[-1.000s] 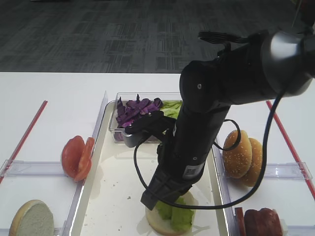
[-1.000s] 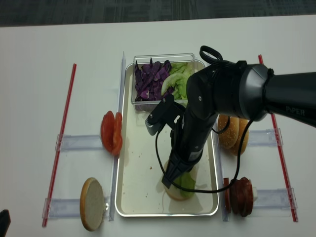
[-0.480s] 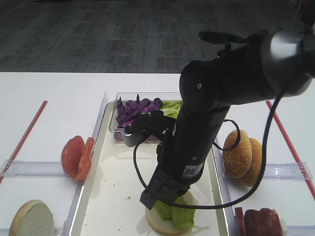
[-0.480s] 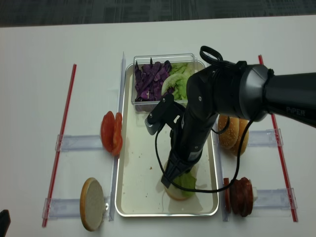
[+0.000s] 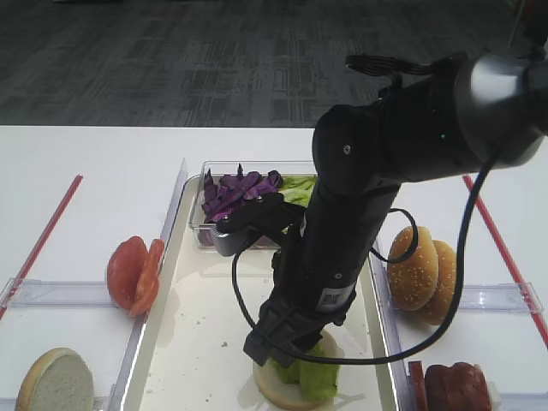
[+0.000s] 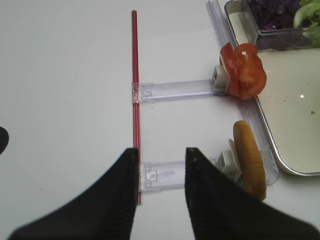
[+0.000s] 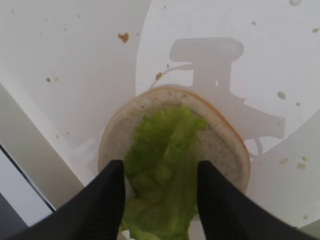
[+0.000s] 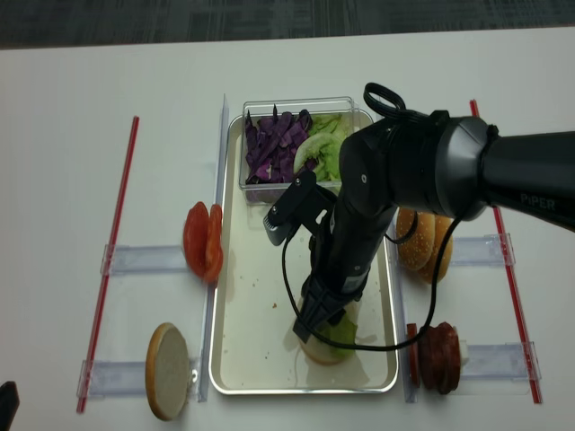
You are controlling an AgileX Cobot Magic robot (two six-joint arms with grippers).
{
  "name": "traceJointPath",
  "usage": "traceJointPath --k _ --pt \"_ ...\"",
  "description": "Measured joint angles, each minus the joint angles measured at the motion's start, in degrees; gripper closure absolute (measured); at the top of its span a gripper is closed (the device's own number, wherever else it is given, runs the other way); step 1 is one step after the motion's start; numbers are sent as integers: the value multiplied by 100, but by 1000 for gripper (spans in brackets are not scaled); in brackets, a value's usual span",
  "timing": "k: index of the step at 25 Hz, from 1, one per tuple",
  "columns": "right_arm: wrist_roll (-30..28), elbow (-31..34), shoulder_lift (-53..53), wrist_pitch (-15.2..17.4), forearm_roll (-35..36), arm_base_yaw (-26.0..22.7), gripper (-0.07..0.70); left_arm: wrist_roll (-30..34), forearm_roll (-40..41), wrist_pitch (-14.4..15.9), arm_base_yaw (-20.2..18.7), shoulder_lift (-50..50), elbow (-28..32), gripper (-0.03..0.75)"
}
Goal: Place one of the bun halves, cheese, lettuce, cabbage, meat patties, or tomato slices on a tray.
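Observation:
A ruffled green lettuce [image 7: 165, 160] leaf lies on a cut-face bun half [image 7: 220, 145] at the near end of the cream tray [image 8: 256, 359]. My right gripper [image 7: 160, 167] hangs just above it, open, one finger on each side of the leaf and gripping nothing. It also shows from above, right gripper [image 8: 310, 328] over lettuce [image 8: 340, 330]. My left gripper [image 6: 161, 152] is open over bare table, left of the tray. Tomato slices [image 8: 202, 242], sesame bun halves [image 8: 422, 242], meat patties [image 8: 440, 355] and purple cabbage [image 8: 274, 144] sit around the tray. Cheese is out of view.
A clear tub [image 8: 296, 106] holding the cabbage and more green leaves stands on the tray's far end. Another bun half [image 8: 168, 370] leans in a clear holder at the near left. Red strips [image 8: 108, 260] run down both sides of the table.
The right jaws have opened wide off the lettuce, which stays lying on the bun half. The arm has hardly shifted.

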Motion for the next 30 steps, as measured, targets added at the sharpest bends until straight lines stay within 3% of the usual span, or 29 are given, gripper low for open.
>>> traceJointPath --k 10,16,30 --pt "-119 0 -152 -15 77 0 255 0 0 0 0 0 0 492" --pt "-129 -347 -327 -15 55 -83 255 0 0 0 0 0 0 492" --pt "-131 -895 -336 -294 38 -1196 255 0 0 0 0 0 0 492"
